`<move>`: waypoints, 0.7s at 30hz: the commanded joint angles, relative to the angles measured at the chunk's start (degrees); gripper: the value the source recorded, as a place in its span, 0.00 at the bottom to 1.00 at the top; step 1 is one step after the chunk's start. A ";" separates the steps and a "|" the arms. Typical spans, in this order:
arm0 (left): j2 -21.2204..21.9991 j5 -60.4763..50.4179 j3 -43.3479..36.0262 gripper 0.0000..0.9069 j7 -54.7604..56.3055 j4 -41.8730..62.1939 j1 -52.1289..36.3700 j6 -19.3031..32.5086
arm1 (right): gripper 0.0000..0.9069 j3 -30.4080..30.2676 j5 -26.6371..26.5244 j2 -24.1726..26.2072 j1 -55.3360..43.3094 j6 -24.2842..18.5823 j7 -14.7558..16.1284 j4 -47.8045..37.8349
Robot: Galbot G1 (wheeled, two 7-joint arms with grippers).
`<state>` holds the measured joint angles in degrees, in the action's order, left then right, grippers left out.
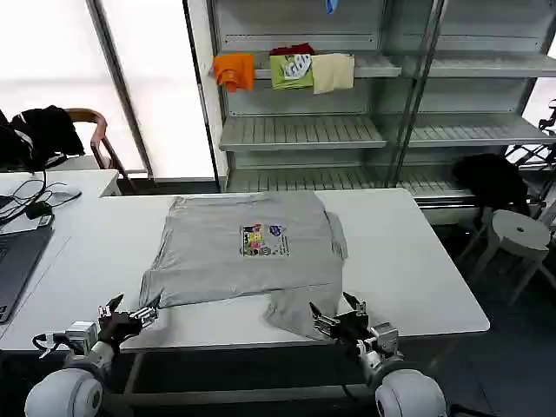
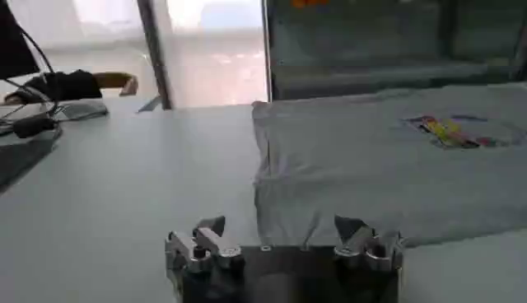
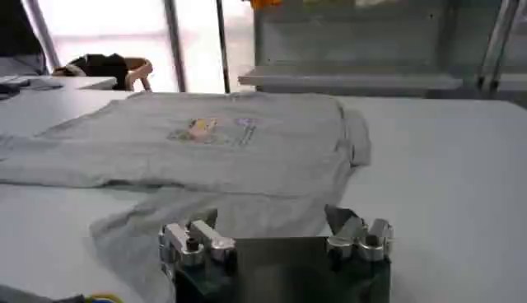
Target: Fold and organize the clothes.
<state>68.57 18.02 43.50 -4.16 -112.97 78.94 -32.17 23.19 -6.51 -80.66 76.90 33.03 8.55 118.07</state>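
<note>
The light grey soft shirt [image 1: 252, 252] lies flat on the white desk [image 1: 417, 261]. My left gripper [image 1: 130, 318] and right gripper [image 1: 340, 320] sit at its near hem, fingers spread, empty; I'd pinch both corners evenly.

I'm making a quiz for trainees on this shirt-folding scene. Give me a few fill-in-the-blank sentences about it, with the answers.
1. The grey shirt lies on a ____ table.
2. The left gripper sits at the table's near edge with its fingers ____.
3. The right gripper sits by the shirt's near ____.
4. The colourful print faces ____.

Answers: white; open; edge; up
</note>
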 commanded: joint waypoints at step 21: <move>0.22 -1.59 -1.27 0.01 -1.55 2.84 0.09 1.31 | 0.00 -0.70 1.09 -0.17 0.62 0.07 1.02 -1.79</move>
<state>68.62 16.67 42.42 -5.16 -110.59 79.01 -30.93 22.61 -5.65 -80.79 77.18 32.91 9.41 116.39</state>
